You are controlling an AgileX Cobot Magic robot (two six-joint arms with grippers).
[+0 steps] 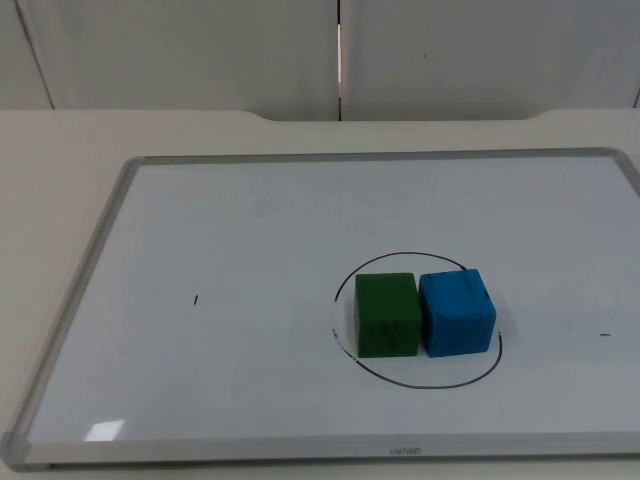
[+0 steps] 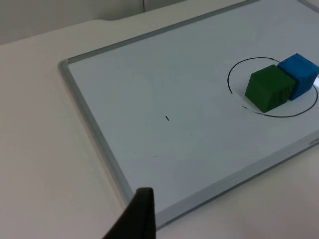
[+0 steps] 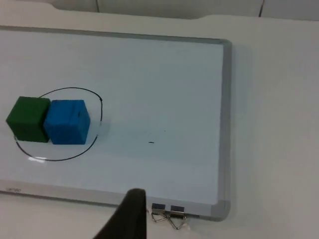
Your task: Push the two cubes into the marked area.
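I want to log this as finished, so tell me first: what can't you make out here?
- Both grippers: one fingertip each, left and right, cut by the edge; open or shut unknown.
- Circle: parts hidden behind green cube and blue cube in top view.
- Whiteboard lettering: too small.

A whiteboard (image 1: 250, 250) lies flat on the white table (image 1: 60, 160).
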